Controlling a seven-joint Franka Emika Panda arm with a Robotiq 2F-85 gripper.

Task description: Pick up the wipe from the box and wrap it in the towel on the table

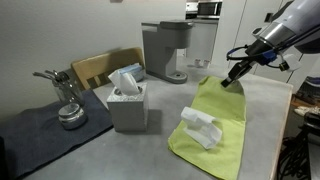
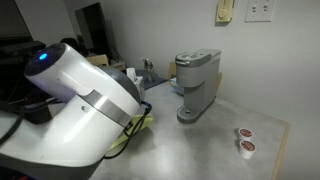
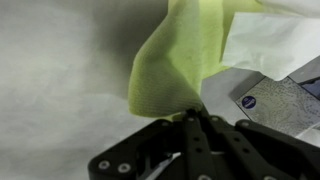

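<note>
one pincer (image 3: 192, 113) pinching towel (image 3: 165, 62) corner — wrist view, wipe (image 1: 200, 130) atop it in an exterior view

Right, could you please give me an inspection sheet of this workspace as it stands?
Surface: grey table, with a dark mat at one end.
Job's things: white wipe lies on the yellow-green towel; another sheet sticks out of the tissue box.
Clutter: coffee maker, metal object, two coffee pods.
Grippers: gripper, jaws shut on a lifted towel corner.
Cables: black ones along the robot arm.
Surroundings: wall light switches, wooden chair back.
</note>
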